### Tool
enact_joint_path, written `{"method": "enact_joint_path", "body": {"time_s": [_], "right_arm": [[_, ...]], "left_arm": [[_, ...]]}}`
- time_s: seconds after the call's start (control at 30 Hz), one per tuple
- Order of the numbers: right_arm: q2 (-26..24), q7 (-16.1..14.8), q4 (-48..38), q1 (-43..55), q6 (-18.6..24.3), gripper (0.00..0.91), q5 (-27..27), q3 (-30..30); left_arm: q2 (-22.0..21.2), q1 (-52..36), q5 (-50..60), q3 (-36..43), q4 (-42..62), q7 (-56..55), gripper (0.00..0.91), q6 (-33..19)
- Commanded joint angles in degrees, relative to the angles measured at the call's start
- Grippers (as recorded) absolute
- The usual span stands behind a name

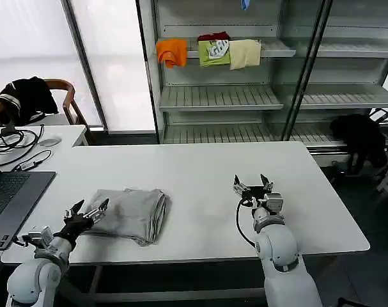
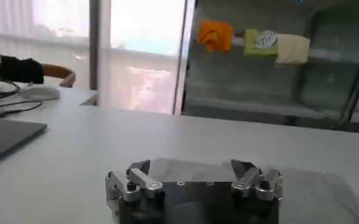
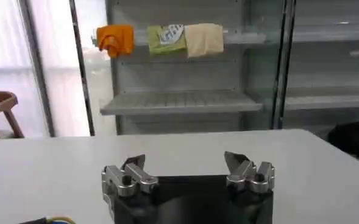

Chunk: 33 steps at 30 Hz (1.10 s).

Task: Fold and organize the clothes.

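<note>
A light grey garment of the clothes [image 1: 133, 212] lies folded in a thick rectangle on the white table [image 1: 200, 173], near its front left. My left gripper [image 1: 90, 209] is open at the fold's left edge, low over the table, with the grey cloth [image 2: 191, 170] just beyond its fingertips [image 2: 139, 167]. My right gripper [image 1: 252, 182] is open over bare table at the front right, well away from the cloth, with nothing between its fingers [image 3: 132, 163].
A laptop [image 1: 8, 195], cables and a mouse lie on the side desk at left. Behind the table stands a shelf unit [image 1: 219, 96] holding folded orange [image 1: 172, 51], green and cream garments. A black bundle [image 1: 360, 137] sits low at the right.
</note>
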Motion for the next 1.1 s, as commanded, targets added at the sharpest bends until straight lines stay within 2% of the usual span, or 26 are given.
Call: {"method": "enact_joint_path", "body": {"time_s": [0.03,0.23,0.33,0.37,0.4,0.5,0.57,0.6,0.67,0.9,1.1], "right_arm": [[0.3,0.1,1.0,-0.3,-0.1,0.907,-0.2,-0.3],[0.0,-1.0,1.1,-1.0,0.6,0.907,-1.1,-0.3],[-0.1,-2.1,1.8,-1.8,0.9,0.907,-2.0,-0.6],[0.0,-2.2,1.9,-2.0,1.0,0.907,-2.2,-0.6],[0.0,-2.3,2.0,-2.0,1.1,0.907,-2.4,-0.7],[0.0,-2.3,2.1,-2.0,1.1,0.907,-2.5,-0.6],[0.0,-2.2,2.1,-2.1,1.1,0.907,-2.5,-0.6],[0.0,-2.1,2.1,-2.2,1.0,0.907,-2.5,-0.6],[0.0,-2.1,2.1,-2.4,1.1,0.907,-2.5,-0.5],[0.2,-1.7,2.5,-2.4,1.0,0.907,-2.6,-0.5],[0.0,-1.4,2.7,-2.4,0.9,0.907,-2.8,-0.5]], "left_arm": [[1.1,-1.4,2.7,-2.2,7.2,1.1,0.907,-1.6],[1.3,-2.1,1.9,-2.2,8.7,1.4,0.907,-1.5],[0.8,-2.0,1.7,-1.7,8.8,1.7,0.836,-1.4],[0.6,-1.9,1.6,-1.5,8.7,1.8,0.725,-1.3],[0.3,-1.7,1.9,-1.3,8.6,2.0,0.665,-1.3],[-0.1,-1.4,2.8,-0.8,8.1,2.6,0.595,-1.2],[-0.2,-1.2,3.6,-0.5,7.7,3.0,0.464,-1.2],[-0.3,-1.1,4.0,-0.4,7.5,2.9,0.222,-0.9],[-0.4,-1.1,4.6,-0.2,7.1,2.9,0.01,-0.1],[-0.6,-0.8,3.6,0.2,6.1,3.7,0.01,2.1],[-0.9,-1.0,1.0,0.4,6.6,2.0,0.0,1.1]]}}
